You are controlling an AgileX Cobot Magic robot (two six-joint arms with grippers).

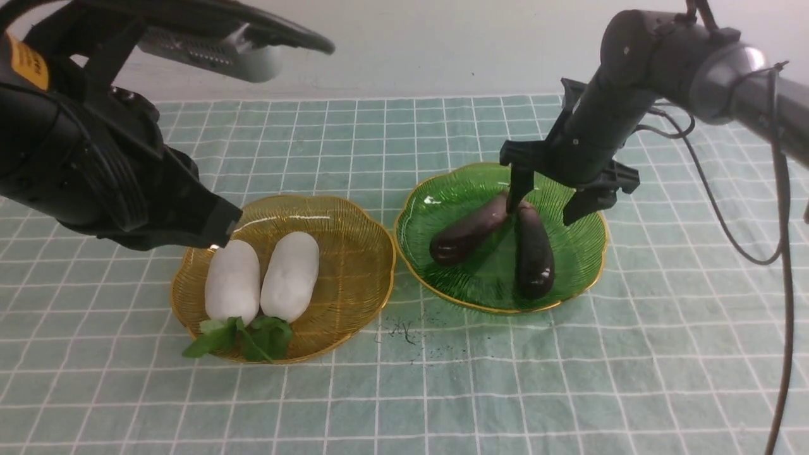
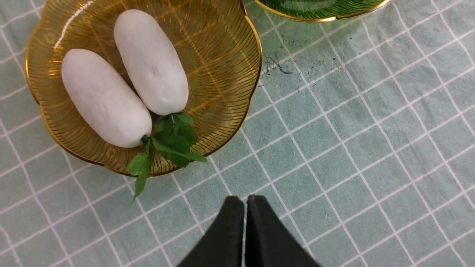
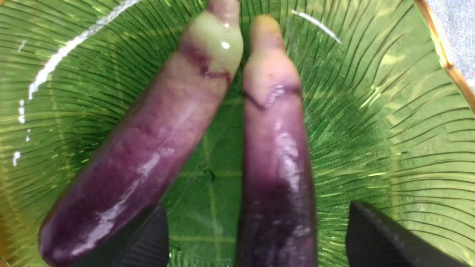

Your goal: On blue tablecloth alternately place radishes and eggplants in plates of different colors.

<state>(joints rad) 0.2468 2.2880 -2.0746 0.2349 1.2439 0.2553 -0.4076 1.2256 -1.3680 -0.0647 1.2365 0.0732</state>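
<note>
Two white radishes [image 1: 232, 281] [image 1: 291, 276] lie side by side in the amber-yellow plate [image 1: 354, 253], leaves toward the front. Two dark-purple eggplants [image 1: 471, 230] [image 1: 534, 253] lie in the green plate [image 1: 578, 253], their stem ends meeting at the back. My right gripper [image 1: 551, 205] stands open just above those stem ends. In the right wrist view one eggplant [image 3: 278, 148] lies loose between the fingers [image 3: 378, 237] on the green plate [image 3: 389, 129], the other eggplant [image 3: 148, 148] beside it. My left gripper [image 2: 245, 200] is shut and empty, above the cloth near the radishes [image 2: 104, 100] [image 2: 150, 61].
The blue tablecloth [image 1: 569, 379] covers the whole table. The two plates nearly touch at the middle. Dark specks [image 1: 404, 332] lie on the cloth in front of the gap between them. A cable [image 1: 784, 253] hangs from the right arm at the right side.
</note>
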